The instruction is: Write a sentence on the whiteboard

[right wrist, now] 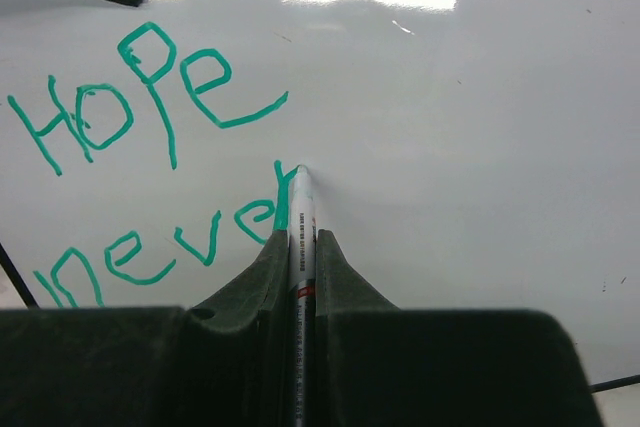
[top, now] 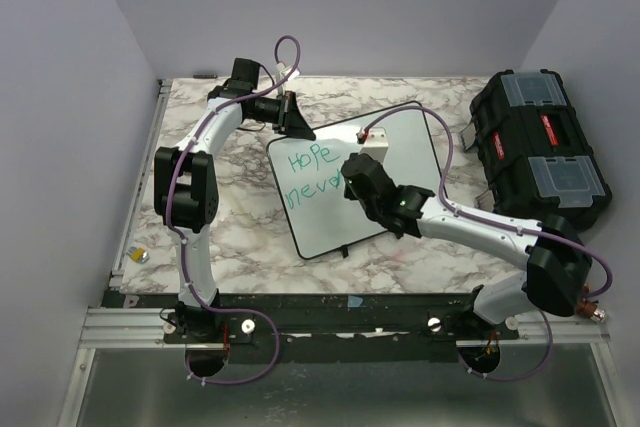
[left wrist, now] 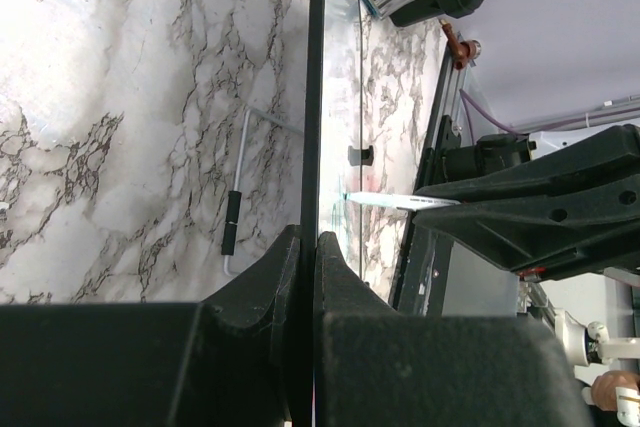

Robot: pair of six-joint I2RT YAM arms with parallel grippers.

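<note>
The whiteboard lies tilted mid-table. Green-teal words "Hope" and "never" are stacked near its left side. They show large in the right wrist view on the glossy board. My right gripper is shut on a white marker, whose tip touches the board at the top of the "r" in "never". In the top view that gripper hovers over the board's middle. My left gripper is shut on the board's far-left edge. Its jaws pinch the thin black frame between them.
A black toolbox with clear lid compartments stands right of the board, close to its right edge. A small yellow object lies near the table's left edge. A thin white wire piece with a black sleeve is behind the board's writing side. Grey walls enclose three sides.
</note>
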